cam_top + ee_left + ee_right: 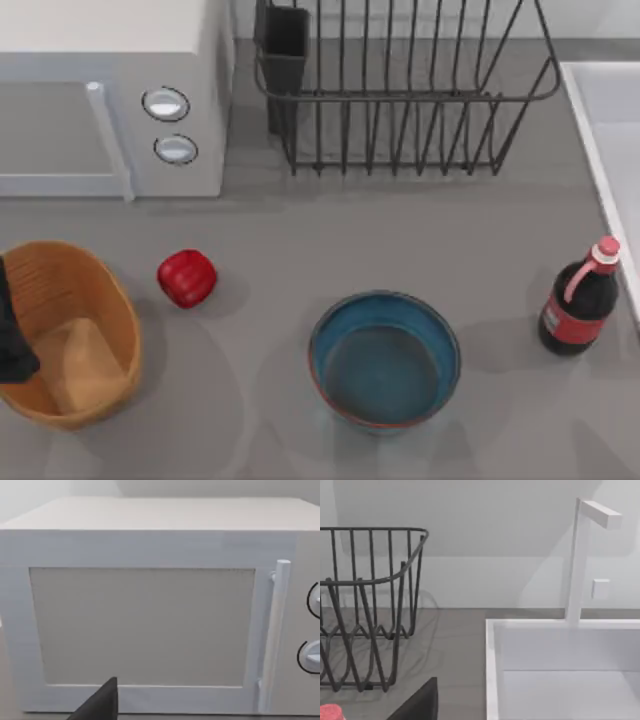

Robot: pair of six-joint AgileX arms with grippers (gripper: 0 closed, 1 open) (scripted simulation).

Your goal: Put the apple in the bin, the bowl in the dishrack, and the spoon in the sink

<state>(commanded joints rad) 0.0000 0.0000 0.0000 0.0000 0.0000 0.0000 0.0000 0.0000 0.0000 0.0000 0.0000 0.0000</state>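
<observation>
Near edge of table (300,240), left corner: bin (70,345), upright, with left arm (12,335) parked over its left rim. Left gripper (97,705) aimed at microwave (150,620); open or closed, cannot tell. Just beside bin on its right, apart from it: apple (187,277), resting on the table. Near edge, centre: bowl (384,358), upright and empty. Toward right edge: red-capped bottle (580,305), standing. Far edge, centre: dishrack (400,95), holding nothing. Far right corner: sink (610,130). Right gripper (417,705) near sink and dishrack; state likewise cannot tell. Judged step: first placement, apple into bin, not yet begun. Probable next move: bring left gripper down over apple, spread wide enough for rounded fruit, close, lift clear of wicker rim, release inside.
</observation>
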